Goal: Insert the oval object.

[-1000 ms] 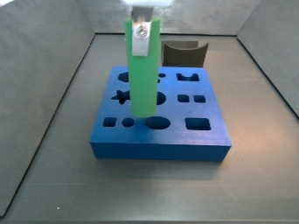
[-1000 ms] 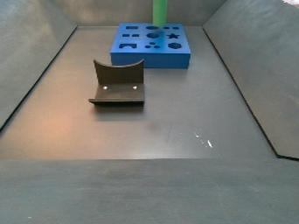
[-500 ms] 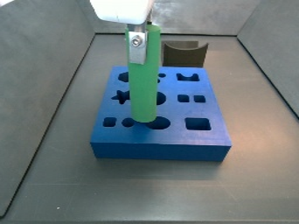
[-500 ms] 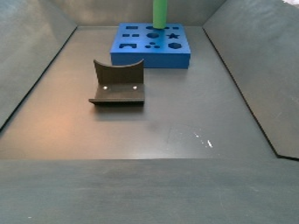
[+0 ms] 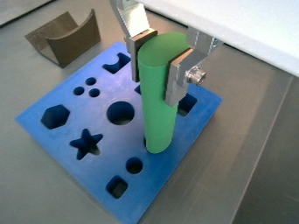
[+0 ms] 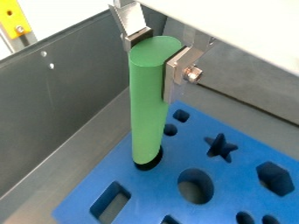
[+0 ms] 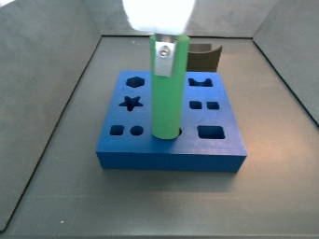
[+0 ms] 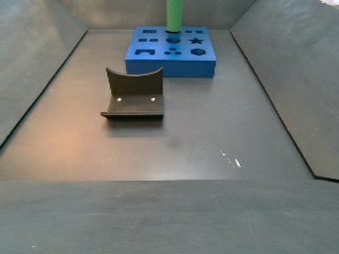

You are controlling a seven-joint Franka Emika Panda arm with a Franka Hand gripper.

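Note:
The oval object (image 7: pixel 166 89), a long bright green rod, stands upright with its lower end just over a hole at the front middle of the blue block (image 7: pixel 206 154). My gripper (image 7: pixel 163 51) is shut on the rod's top end, directly above the block. In both wrist views the silver fingers (image 5: pixel 181 77) (image 6: pixel 177 68) clamp the rod (image 5: pixel 162 105) (image 6: pixel 145 105) from two sides. The rod's tip is not yet inside the block's hole (image 6: pixel 147 163). In a side view the rod (image 8: pixel 173 12) rises from the block (image 8: pixel 172 62) at the far end.
A dark grey curved block (image 8: pixel 134 94) lies on the floor apart from the blue block; it also shows in other views (image 7: pixel 207 56) (image 5: pixel 65 37). The blue block has several other shaped holes, among them a star (image 7: pixel 134 82). Grey walls (image 6: pixel 59 114) enclose the floor.
The gripper has come lower and shifted right with the rod. The rod is still upright, and its lower end is now just over the block's hole.

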